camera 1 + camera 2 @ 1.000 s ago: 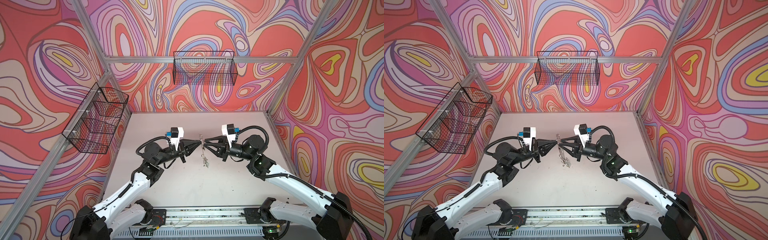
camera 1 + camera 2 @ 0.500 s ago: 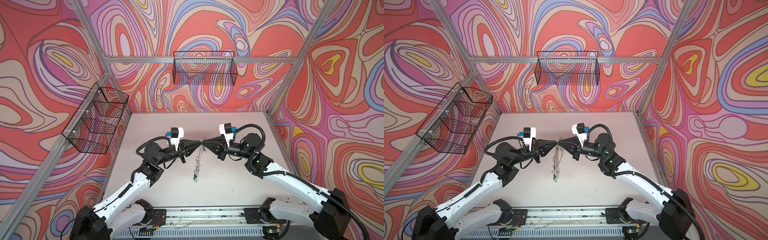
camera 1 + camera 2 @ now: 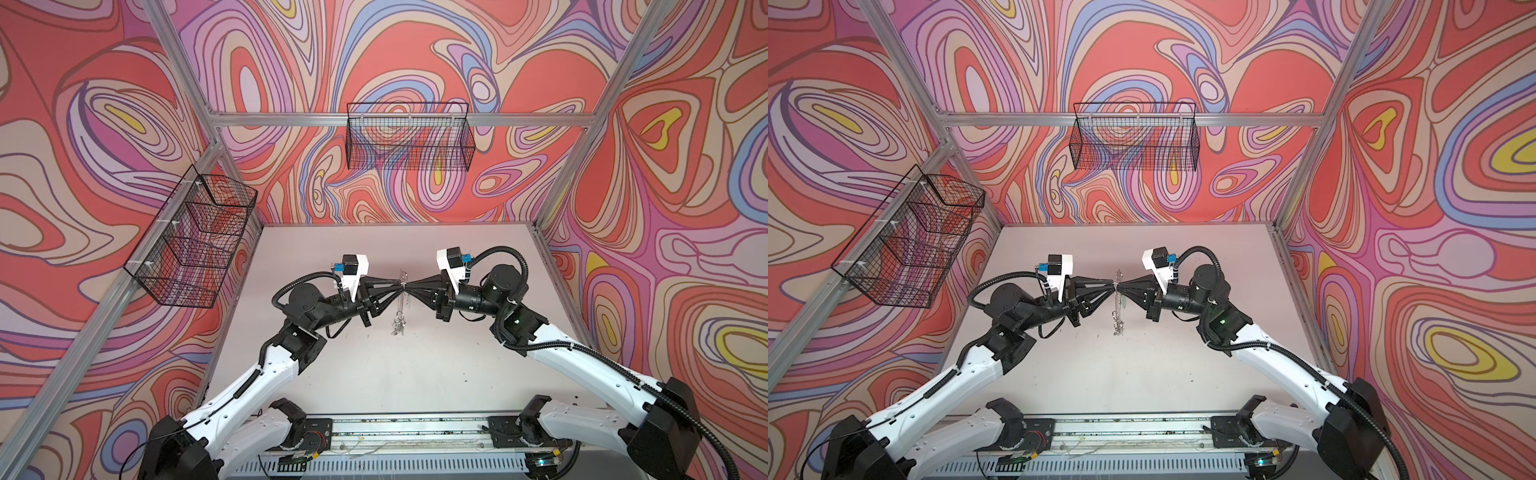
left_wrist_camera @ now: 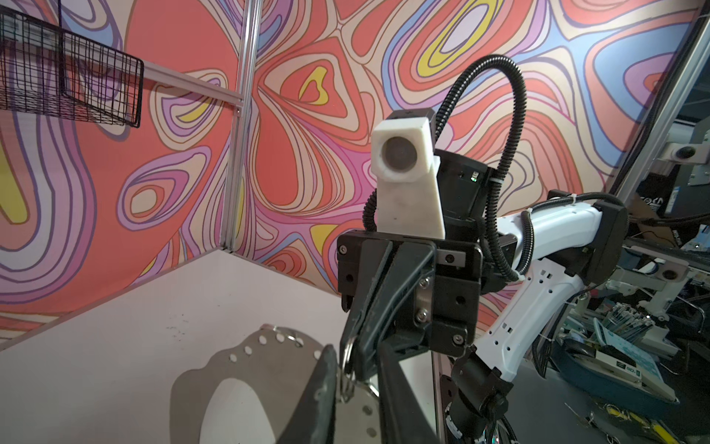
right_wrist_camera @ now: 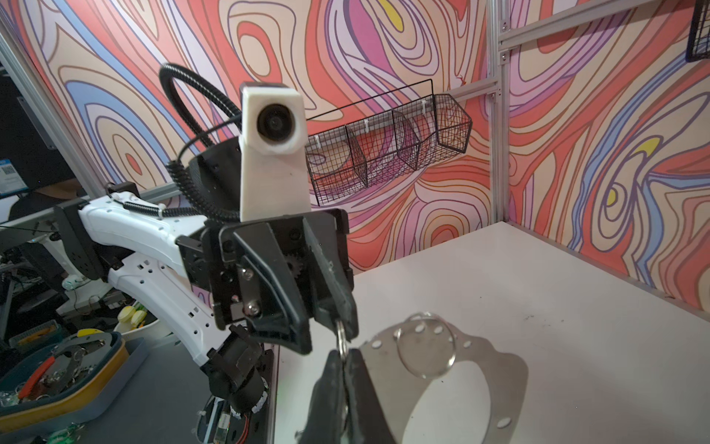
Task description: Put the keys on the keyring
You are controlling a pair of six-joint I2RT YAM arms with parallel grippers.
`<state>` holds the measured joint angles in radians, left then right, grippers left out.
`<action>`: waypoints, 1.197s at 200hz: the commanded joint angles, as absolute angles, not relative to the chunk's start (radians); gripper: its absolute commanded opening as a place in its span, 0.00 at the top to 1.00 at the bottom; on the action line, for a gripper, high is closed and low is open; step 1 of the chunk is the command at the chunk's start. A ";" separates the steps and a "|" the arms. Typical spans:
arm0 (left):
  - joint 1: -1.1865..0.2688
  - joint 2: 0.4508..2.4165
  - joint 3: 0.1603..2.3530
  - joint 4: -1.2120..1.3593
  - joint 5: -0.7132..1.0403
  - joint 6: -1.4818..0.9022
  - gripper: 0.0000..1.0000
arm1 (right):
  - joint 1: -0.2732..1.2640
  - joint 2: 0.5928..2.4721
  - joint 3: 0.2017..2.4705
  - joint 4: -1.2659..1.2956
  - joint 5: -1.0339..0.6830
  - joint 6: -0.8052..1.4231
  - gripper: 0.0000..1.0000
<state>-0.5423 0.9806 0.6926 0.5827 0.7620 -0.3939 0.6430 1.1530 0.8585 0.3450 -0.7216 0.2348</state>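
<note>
Clamping a rim loop of the stiff, probably slippery keyring (image 5: pixel 509 384), the right gripper (image 3: pixel 409 286) is holding it aloft; the left gripper (image 3: pixel 397 286) is sitting slightly parted alongside.

White arms (image 3: pixel 266 370), black joints (image 3: pixel 305 301), ribbed cables (image 3: pixel 505 250)

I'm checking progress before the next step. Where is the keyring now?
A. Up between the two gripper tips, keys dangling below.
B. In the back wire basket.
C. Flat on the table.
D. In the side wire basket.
A: in both top views the keyring hangs edge-on where the left gripper and right gripper meet, with the keys dangling beneath.
</note>
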 commanded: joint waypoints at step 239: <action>-0.511 1.049 1.037 -0.365 0.798 0.123 0.82 | 0.684 1.234 1.090 -0.192 -0.751 -0.156 1.00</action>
